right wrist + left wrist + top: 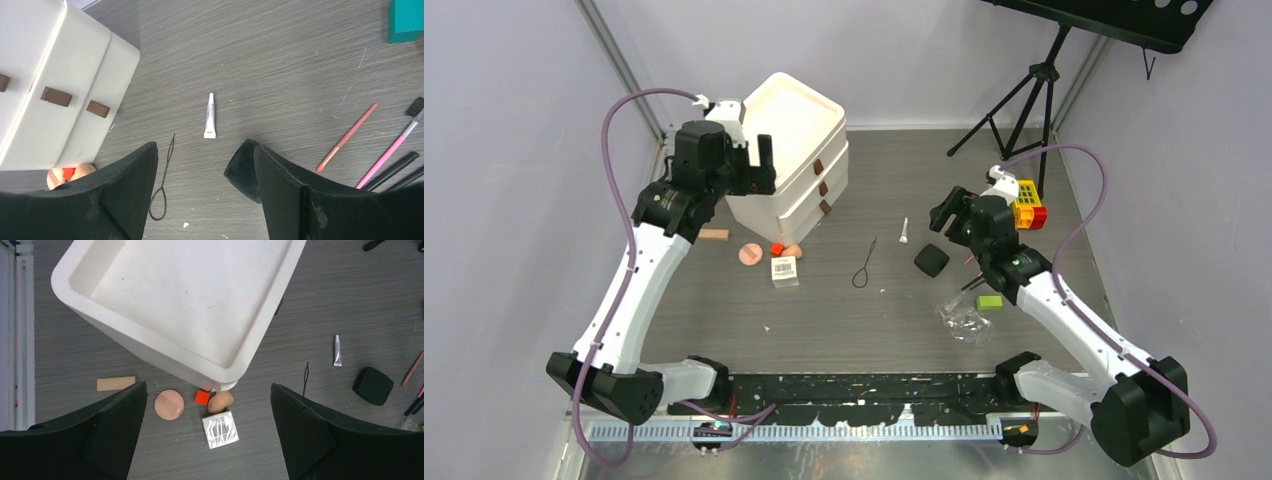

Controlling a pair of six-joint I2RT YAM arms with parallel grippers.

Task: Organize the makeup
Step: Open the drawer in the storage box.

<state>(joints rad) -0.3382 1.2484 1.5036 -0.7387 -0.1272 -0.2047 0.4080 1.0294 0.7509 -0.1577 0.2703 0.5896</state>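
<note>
My left gripper (760,168) is open and empty, high beside the white drawer organizer (796,130). In the left wrist view the gripper (207,389) hangs over a pink round puff (169,404), a small red cube (202,397), a peach sponge (220,401) and a clear barcoded box (220,429). A peach rectangular sponge (116,383) lies to the left. My right gripper (944,213) is open and empty above a white tube (210,116) and a black compact (243,170), which is partly hidden by one finger. Red, pink and black pencils (347,137) lie to the right.
A thin black loop (162,185) lies between the organizer and the tube. A green block (990,301) and a crumpled clear bag (965,322) lie near the right arm. Yellow, red and green toy blocks (1027,205) sit at the back right, by a tripod (1024,95).
</note>
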